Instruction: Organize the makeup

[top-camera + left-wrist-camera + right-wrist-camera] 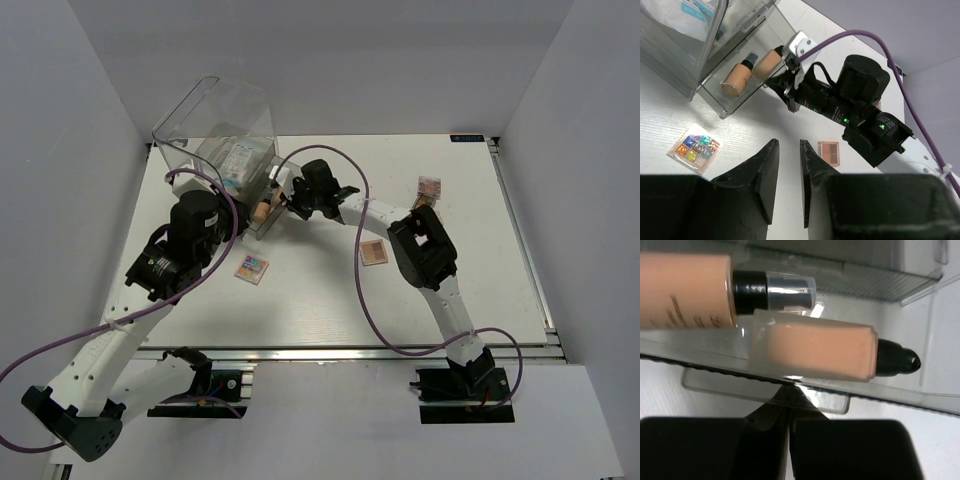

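**BOTTLES IN THE DRAWER, PALETTES OUT ON THE BENCH**

Lying on their sides, side by side in the open drawer at the foot of the clear box: two tan bottles. Nearer the box, a round bottle with a black collar and clear cap. Nearer the drawer's front, a square bottle with a black cap.

Behind the box's clear wall, above the drawer: packets with white contents and blue print.

Flat on the white bench, outside the box: a multicoloured palette near the drawer's corner and a brown palette toward the middle. Well apart from both, near the far right side, a third palette.

At the drawer's front lip: the right claw, fingers pressed together with nothing between them. Tip just beside the clear tab; touching or not, cannot tell.

High over the bench near the drawer: the left claw, fingers narrowly spread, pinching nothing, pointing toward the right arm.
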`<action>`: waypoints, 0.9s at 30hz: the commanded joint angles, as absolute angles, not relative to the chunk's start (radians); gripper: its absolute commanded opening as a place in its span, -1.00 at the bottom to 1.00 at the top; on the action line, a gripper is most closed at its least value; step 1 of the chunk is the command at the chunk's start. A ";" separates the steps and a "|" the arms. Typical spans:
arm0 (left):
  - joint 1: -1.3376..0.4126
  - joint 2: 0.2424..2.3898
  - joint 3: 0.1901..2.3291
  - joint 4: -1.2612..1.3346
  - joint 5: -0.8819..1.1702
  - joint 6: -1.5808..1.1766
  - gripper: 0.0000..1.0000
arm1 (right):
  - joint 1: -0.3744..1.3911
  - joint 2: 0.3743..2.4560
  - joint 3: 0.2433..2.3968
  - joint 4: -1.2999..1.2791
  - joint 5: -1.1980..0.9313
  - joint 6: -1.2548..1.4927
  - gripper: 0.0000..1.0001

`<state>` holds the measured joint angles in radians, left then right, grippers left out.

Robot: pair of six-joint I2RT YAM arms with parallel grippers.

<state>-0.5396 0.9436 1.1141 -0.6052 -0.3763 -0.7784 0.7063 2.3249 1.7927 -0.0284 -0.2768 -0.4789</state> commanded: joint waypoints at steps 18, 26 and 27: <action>-0.540 0.922 1.063 -0.571 -0.339 -0.772 -0.24 | 0.805 2.427 2.020 0.310 -0.232 -0.333 -0.96; -0.540 0.928 0.922 -0.433 -0.229 -0.735 -0.05 | 0.681 2.178 1.683 0.289 -0.368 -0.174 0.29; -0.540 0.943 0.913 -0.420 -0.219 -0.735 -0.04 | 0.661 2.175 1.675 0.285 -0.405 -0.128 0.75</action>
<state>-0.5396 0.9272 0.9390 -0.4908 -0.2825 -0.7555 0.7410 2.2761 1.6962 0.2493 -0.2893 -0.2577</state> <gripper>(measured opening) 0.478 0.720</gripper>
